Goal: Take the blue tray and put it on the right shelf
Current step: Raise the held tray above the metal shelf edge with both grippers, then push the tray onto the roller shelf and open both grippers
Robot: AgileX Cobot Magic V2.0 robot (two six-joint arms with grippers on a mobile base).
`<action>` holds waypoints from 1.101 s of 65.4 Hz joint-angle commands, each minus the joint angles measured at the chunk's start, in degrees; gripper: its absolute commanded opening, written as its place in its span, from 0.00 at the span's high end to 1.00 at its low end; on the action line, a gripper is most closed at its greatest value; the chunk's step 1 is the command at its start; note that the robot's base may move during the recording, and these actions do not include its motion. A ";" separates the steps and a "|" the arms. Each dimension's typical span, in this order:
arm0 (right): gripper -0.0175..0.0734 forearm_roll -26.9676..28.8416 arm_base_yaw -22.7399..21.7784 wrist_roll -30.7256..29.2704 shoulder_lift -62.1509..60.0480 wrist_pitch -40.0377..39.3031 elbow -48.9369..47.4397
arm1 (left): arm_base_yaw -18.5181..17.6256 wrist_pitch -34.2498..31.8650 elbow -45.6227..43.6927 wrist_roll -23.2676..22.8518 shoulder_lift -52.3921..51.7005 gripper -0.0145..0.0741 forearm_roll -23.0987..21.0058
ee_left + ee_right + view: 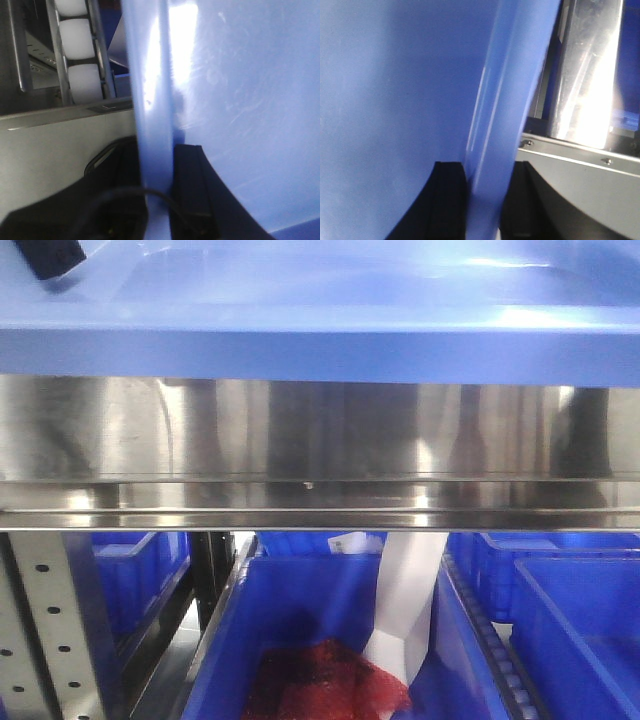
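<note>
**S1:** Your blue tray (320,310) sits at the top of the front view. Its long axis runs L–R, parallel w/ the steel front rail of the right shelf (320,440) and just above it. Can't tell if it's touching the rail.

**S2:** Agreed. Your left gripper (157,200) is clamped on the tray's rim, which passes straight btwn the two black fingers (192,190), one on either side.

**S1:** Same on your right gripper (482,207): it's pinched on the rim at the other end, w/ shiny steel just beside it. So the tray spans btwn both claws and neither arm is nearer.

**S2:** Imo the next move turns on this: the tray lies fwd of you, broadside to the rail. You'd want both ends going in level and together, or one corner could catch the rail.

**S1:** The bins (300,640) w/ red mesh (325,685) are below the rail, not in your path.
</note>
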 commanded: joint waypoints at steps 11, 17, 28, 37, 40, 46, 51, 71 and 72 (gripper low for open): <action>0.73 -2.34 -0.14 -1.80 -1.03 -2.47 -1.77 | -0.20 5.26 -1.45 1.80 -1.54 0.89 0.99; 0.73 -2.34 -0.14 -1.80 -1.03 -2.47 -1.77 | -0.20 5.04 -1.45 1.80 -1.54 0.89 0.75; 0.73 -2.34 -0.14 -1.80 -1.03 -2.74 -1.77 | -0.20 4.63 -1.45 1.80 -1.54 0.89 0.75; 0.73 -2.34 -0.14 -1.80 -1.03 -2.88 -1.77 | -0.20 4.26 -1.45 1.80 -1.46 0.89 1.04; 0.73 -2.34 -0.14 -1.80 -1.03 -3.25 -1.77 | -0.20 3.50 -1.45 1.80 -1.46 0.89 1.63; 0.73 -2.34 -0.14 -1.80 -1.03 -3.35 -1.98 | -0.20 2.67 -1.69 2.07 -1.46 0.89 1.78; 0.73 -2.34 -0.14 -1.86 -1.03 -2.75 -3.17 | -0.20 2.28 -2.56 4.77 -1.46 0.89 2.05; 0.73 -4.40 -0.41 -4.33 2.59 -2.25 -18.67 | -0.20 -0.77 -15.42 6.03 2.56 0.89 10.72; 0.73 -4.52 -0.41 -4.33 3.15 -2.18 -19.09 | -0.20 -0.91 -16.24 6.03 3.09 0.89 11.25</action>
